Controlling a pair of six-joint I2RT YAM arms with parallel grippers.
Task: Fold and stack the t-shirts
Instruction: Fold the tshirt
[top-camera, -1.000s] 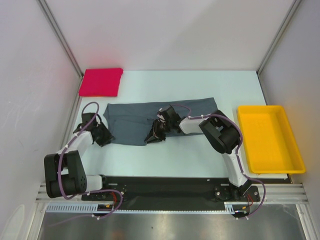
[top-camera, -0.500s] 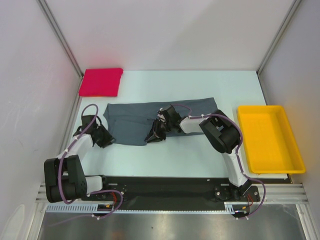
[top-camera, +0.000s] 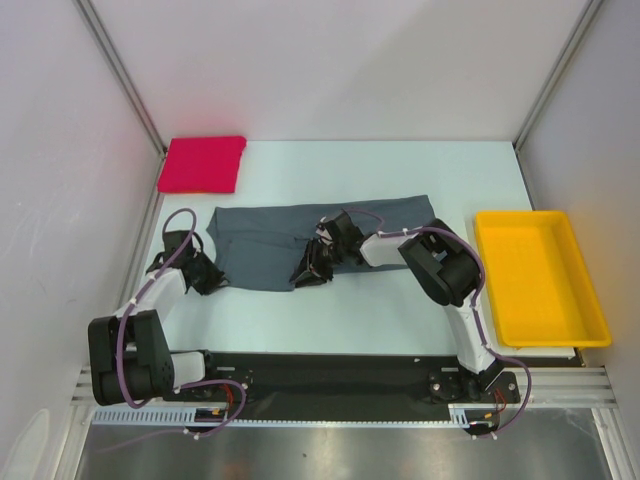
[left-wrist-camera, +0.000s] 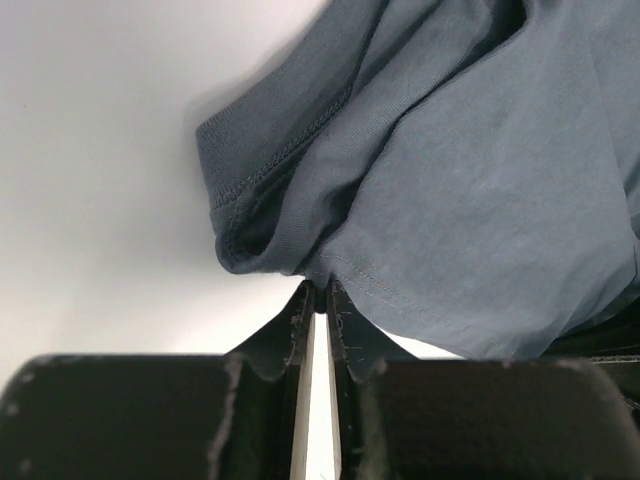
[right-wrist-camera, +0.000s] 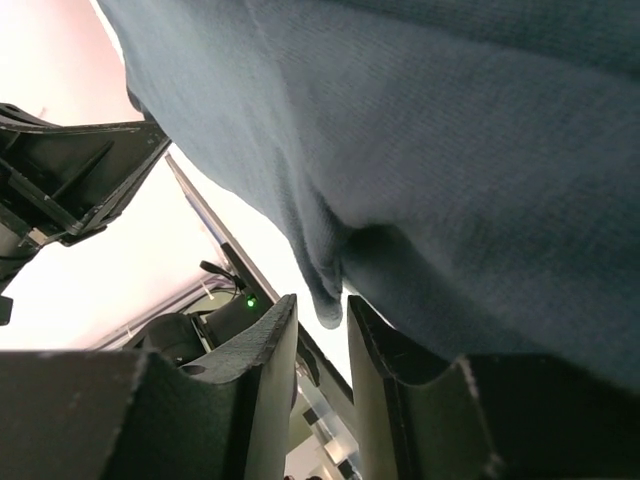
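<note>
The slate-grey t-shirt (top-camera: 275, 235) lies spread across the middle of the table, its near edge bunched up. My left gripper (top-camera: 211, 275) sits at the shirt's left near corner. In the left wrist view the gripper (left-wrist-camera: 322, 290) is shut, pinching the stitched hem of the grey cloth (left-wrist-camera: 470, 180). My right gripper (top-camera: 306, 273) is at the shirt's near edge, mid-length. In the right wrist view its jaws (right-wrist-camera: 322, 305) stand apart, and a fold of grey cloth (right-wrist-camera: 450, 150) hangs loosely between them. The pinkish-red t-shirt (top-camera: 203, 163) lies folded at the far left corner.
A yellow plastic tray (top-camera: 590, 300) stands at the right side of the table. White walls close in on the left, back and right. The arms' black base rail (top-camera: 330, 375) runs along the near edge.
The left gripper has slid a little toward the shirt and closed on its hem. The right gripper's jaws have parted slightly around the fold.
</note>
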